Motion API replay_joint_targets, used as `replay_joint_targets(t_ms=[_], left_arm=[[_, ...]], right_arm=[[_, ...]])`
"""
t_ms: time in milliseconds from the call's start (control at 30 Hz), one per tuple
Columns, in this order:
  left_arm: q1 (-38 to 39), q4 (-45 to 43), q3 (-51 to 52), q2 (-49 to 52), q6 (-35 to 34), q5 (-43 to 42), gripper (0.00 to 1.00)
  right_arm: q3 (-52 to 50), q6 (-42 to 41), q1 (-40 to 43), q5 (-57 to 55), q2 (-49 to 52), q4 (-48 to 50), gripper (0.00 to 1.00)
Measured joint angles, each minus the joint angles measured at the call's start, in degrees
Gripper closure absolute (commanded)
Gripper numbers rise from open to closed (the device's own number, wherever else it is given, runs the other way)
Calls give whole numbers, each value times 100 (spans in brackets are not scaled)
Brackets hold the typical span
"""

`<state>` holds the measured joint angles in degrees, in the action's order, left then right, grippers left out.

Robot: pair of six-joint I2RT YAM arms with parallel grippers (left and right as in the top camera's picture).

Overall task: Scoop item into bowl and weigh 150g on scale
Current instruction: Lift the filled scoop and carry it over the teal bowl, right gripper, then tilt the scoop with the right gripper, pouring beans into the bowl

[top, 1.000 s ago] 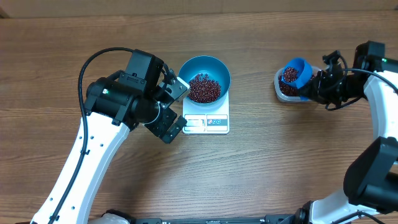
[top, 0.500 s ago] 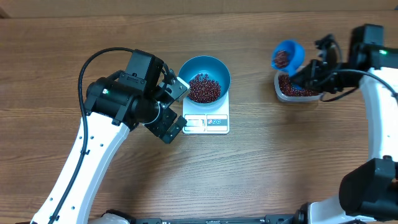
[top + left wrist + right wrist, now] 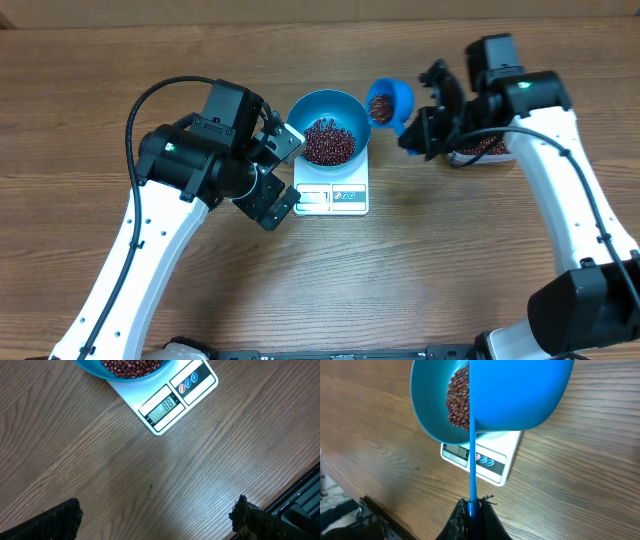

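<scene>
The bright blue bowl [image 3: 345, 101] stands on the white scale [image 3: 333, 196] and holds a heap of red-brown beans [image 3: 328, 142]. My right gripper [image 3: 415, 132] is shut on the handle of a small blue scoop [image 3: 390, 100], which carries beans just right of the bowl's rim. In the right wrist view the scoop [image 3: 520, 395] with its beans [image 3: 459, 402] hangs above the scale [image 3: 487, 462] and hides part of the bowl; the gripper [image 3: 474, 512] pinches the thin handle. My left gripper [image 3: 283, 176] stands open beside the scale's left edge. The left wrist view shows the scale [image 3: 175, 397] with its display lit, the bowl [image 3: 92, 367] and the empty gripper [image 3: 155, 520].
A clear plastic tub [image 3: 492, 150] with more beans sits at the right, partly hidden under my right arm. The wooden table [image 3: 420, 260] spreads around everything. A dark rail [image 3: 300, 502] shows at the lower right of the left wrist view.
My right arm has lifted the loaded scoop out of the tub and carried it left to the bowl's right rim. The left arm has not moved.
</scene>
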<state>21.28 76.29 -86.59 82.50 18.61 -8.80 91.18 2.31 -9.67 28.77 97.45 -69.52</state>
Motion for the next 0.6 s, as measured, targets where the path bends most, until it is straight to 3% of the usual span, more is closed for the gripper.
replay_joint_targets(t_ms=[600], left_arm=[[0, 0, 0, 0, 0, -2, 0]], right_arm=[[0, -538, -1084, -1082, 0, 269, 96]])
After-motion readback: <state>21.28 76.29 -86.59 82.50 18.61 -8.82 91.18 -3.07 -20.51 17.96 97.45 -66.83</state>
